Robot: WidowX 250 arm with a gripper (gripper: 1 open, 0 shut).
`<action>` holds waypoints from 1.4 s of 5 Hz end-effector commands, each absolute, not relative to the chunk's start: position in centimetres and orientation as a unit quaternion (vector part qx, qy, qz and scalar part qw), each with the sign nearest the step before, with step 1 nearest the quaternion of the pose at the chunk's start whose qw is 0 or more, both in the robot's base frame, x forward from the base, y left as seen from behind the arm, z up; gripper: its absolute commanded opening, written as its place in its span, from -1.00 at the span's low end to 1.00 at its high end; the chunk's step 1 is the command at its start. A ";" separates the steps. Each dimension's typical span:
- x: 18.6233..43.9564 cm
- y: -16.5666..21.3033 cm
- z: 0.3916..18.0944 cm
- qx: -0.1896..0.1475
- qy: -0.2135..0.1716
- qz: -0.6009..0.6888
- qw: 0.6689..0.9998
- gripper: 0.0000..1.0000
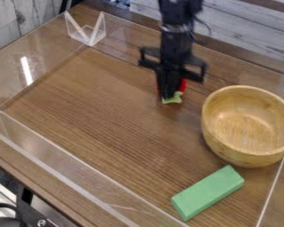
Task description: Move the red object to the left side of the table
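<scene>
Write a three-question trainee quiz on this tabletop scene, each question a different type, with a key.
1. True or false: the gripper is shut on the red object.
2. Multiple choice: what lies nearest the front right corner of the table? A) wooden bowl B) green block C) clear acrylic stand
3. Fill in: the wooden bowl holds ____.

Key
1. False: the jaws are closed in front of the red object, whose pale green end shows below the fingers.
2. B: the green block lies flat near that corner; the bowl sits further back, and the clear acrylic stand is at the far left.
3. Nothing: its inside is bare.
</scene>
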State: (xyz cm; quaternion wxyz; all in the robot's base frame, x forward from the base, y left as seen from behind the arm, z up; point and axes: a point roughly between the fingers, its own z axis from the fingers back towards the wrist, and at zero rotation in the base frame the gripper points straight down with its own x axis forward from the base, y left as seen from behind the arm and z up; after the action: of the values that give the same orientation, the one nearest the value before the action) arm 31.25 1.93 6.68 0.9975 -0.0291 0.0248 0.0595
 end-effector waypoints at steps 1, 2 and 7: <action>30.8 4.8 9.9 -0.036 -0.026 0.112 0.993 -1.00; 29.9 5.2 10.2 -0.054 -0.026 0.146 0.987 -1.00; 32.1 5.2 9.3 -0.056 -0.068 0.251 0.964 -1.00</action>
State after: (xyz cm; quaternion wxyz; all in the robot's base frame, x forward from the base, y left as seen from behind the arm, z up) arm 31.28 5.13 7.83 0.9651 -0.0540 -0.0423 0.2528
